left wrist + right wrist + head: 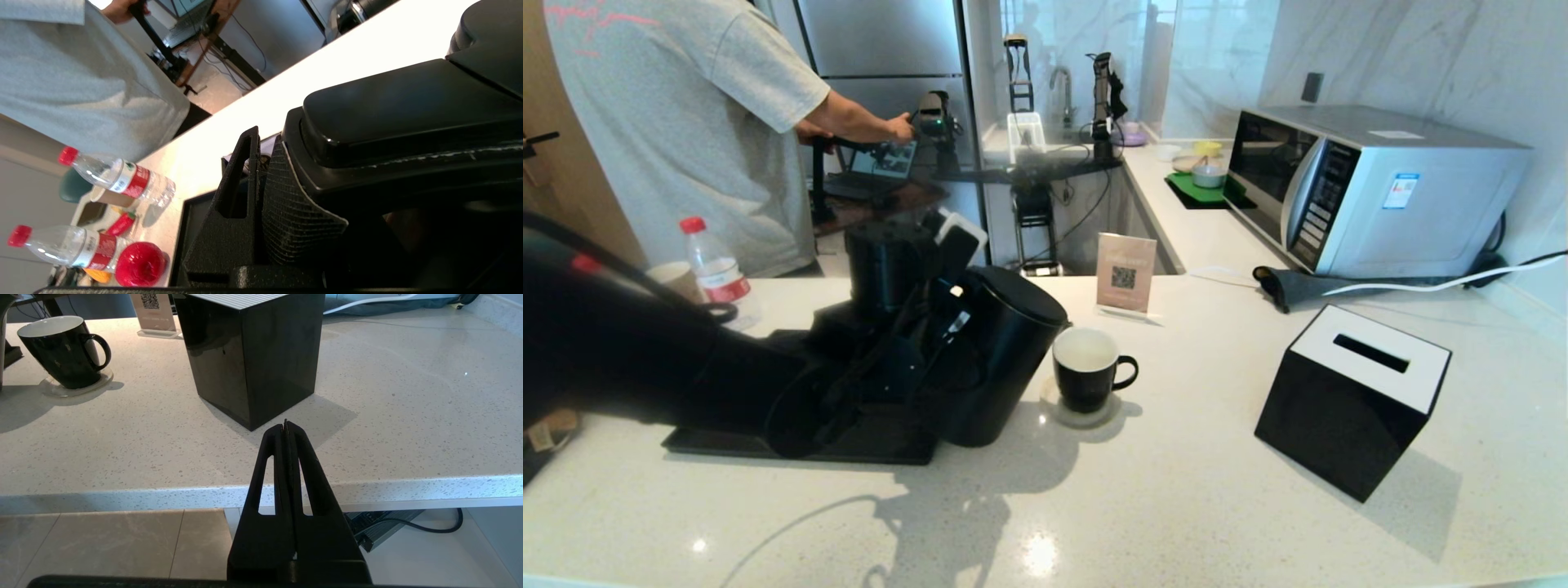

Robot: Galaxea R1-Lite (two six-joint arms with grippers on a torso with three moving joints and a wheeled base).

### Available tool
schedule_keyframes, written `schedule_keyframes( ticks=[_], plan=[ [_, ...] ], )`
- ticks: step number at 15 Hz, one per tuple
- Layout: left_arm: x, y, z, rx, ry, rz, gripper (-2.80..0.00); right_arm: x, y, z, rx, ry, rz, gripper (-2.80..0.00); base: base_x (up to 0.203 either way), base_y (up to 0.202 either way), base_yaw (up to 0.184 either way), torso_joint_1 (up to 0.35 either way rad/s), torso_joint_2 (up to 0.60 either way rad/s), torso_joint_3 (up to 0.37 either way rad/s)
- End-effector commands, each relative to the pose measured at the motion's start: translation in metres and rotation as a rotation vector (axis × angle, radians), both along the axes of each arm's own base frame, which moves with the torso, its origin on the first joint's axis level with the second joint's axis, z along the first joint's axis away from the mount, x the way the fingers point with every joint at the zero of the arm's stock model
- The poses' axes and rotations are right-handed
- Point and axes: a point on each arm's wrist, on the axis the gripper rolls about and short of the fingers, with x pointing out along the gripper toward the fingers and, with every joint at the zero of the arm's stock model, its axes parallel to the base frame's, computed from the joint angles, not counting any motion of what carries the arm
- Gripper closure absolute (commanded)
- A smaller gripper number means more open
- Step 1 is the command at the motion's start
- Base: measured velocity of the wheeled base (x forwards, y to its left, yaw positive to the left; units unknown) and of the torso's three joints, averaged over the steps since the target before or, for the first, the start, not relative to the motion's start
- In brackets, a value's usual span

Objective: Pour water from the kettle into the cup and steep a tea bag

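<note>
Kettle [1001,359] handle is clamped by the left gripper [261,192]; tilt is kept gradual toward the cup [1086,367]. Right gripper [286,426] is parked closed, empty.

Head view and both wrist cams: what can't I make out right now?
- Kettle spout: only its tip shows at the rim, head view.
- Cup contents: too faint to tell, head view.
- Left gripper grip on the kettle handle: its second finger is out of sight.
- Tea bag: in no view.
- Right gripper: outside head view.
</note>
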Motion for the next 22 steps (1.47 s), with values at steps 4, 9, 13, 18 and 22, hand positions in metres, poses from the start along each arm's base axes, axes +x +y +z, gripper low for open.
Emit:
schedule_keyframes(
  ticks=[4, 9, 13, 18, 22],
  plan=[
    [0.0021, -0.0011, 0.0015, 0.015, -0.001, 0.001, 0.0, 0.0, 0.0, 0.0001, 0.001, -0.001, 0.001, 0.0, 0.0, 0.0, 0.0, 0.0, 0.0, 0.0],
    [0.0057, -0.0019, 0.0086, 0.049, -0.004, -0.001, 0.0, 0.0, 0.0, 0.0, 0.001, 0.0, -0.001, 0.0, 0.0, 0.0, 0.0, 0.0, 0.0, 0.0],
    [0.0058, -0.0032, 0.0076, 0.058, 0.006, -0.005, 0.0, 0.0, 0.0, 0.0, 0.001, 0.0, 0.001, 0.0, 0.0, 0.0, 0.0, 0.0, 0.0, 0.0],
    [0.0067, -0.0032, 0.0107, 0.089, 0.013, -0.007, 0.0, 0.0, 0.0, 0.0, 0.002, 0.0, 0.001, 0.0, 0.0, 0.0, 0.0, 0.0, 0.0, 0.0],
    [0.0063, -0.0036, 0.0113, 0.103, 0.027, -0.011, 0.0, 0.0, 0.0, 0.0, 0.001, 0.0, -0.001, 0.0, 0.0, 0.0, 0.0, 0.0, 0.0, 0.0]
  ],
)
